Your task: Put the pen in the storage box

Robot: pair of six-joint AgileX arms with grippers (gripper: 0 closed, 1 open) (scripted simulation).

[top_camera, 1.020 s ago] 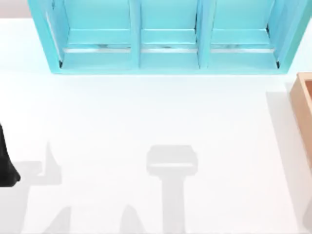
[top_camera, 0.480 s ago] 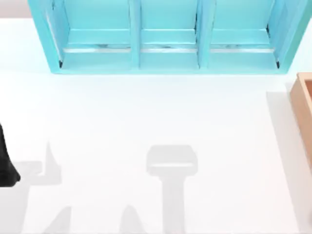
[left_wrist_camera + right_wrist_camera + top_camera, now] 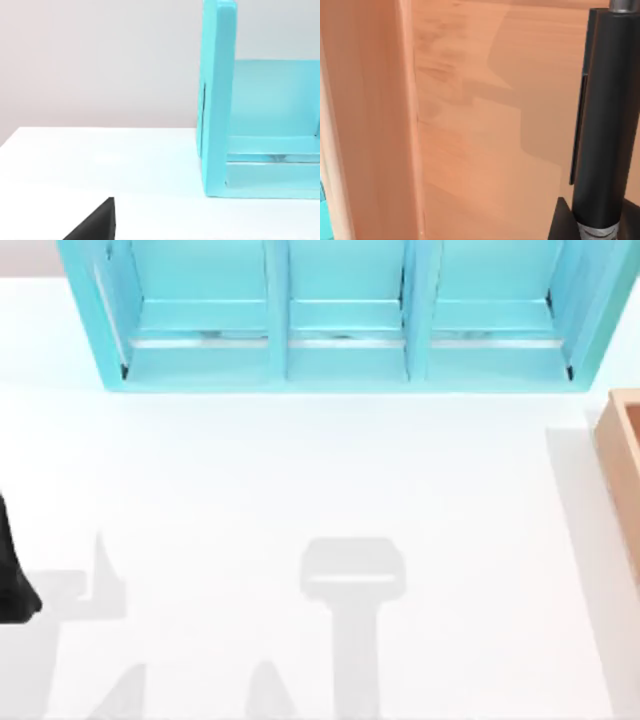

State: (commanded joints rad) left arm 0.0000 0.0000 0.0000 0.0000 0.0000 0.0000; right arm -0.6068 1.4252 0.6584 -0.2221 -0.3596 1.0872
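Note:
The pen (image 3: 604, 125), slim and black with a grey ring near its close end, hangs over the inside of the wooden storage box (image 3: 470, 125). My right gripper (image 3: 585, 227) is shut on the pen, and one dark finger (image 3: 561, 224) shows on each side of it. The box's brown-orange inner wall (image 3: 370, 125) runs at the left of the right wrist view. In the top view the storage box (image 3: 625, 465) sits at the table's right edge. My left arm (image 3: 12, 585) stays parked at the table's left edge.
A light blue shelf unit (image 3: 345, 315) with three compartments stands along the back of the white table (image 3: 300, 470); its end panel (image 3: 217, 100) appears in the left wrist view. Arm shadows fall on the front of the table.

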